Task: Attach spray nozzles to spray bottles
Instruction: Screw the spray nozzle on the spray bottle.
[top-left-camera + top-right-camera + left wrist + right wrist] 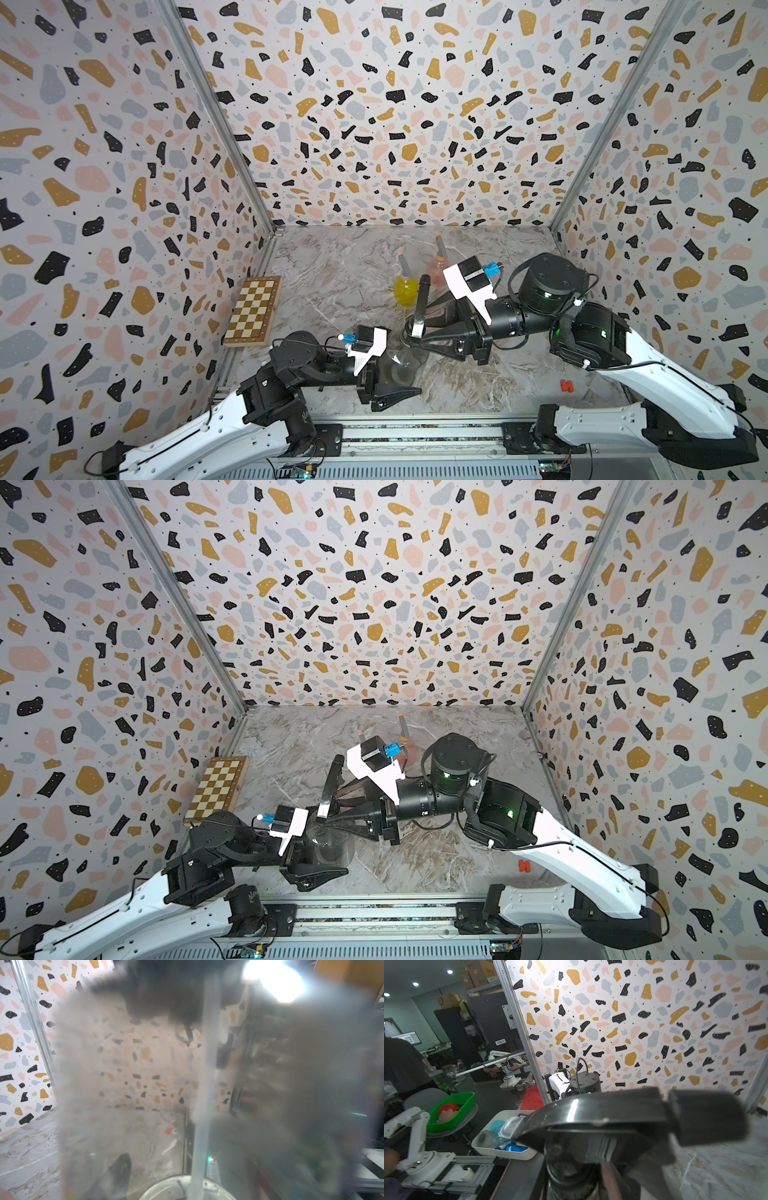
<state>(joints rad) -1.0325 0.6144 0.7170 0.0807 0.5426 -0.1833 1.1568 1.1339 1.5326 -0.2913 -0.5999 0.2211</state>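
Note:
In both top views my left gripper (pixel 409 376) is shut on the smoky grey spray bottle (pixel 400 362), which it holds upright in the air near the front. In the left wrist view the bottle (pixel 135 1084) fills the picture, with a pale dip tube (pixel 205 1084) running down inside it. The black spray nozzle (pixel 423 299) sits on the bottle's neck. My right gripper (pixel 416 332) is shut on its collar, and its head (pixel 623 1113) looms large in the right wrist view. Behind stand the yellow bottle (pixel 405 293) with a pink-tipped nozzle (pixel 404 266) and the pink bottle (pixel 437 272) with an orange-tipped nozzle (pixel 440 248).
A folded chessboard (pixel 251 311) lies against the left wall. A small red piece (pixel 566 385) rests on the marble table (pixel 332 270) at the front right, under the right arm. Patterned walls close in the left, back and right sides.

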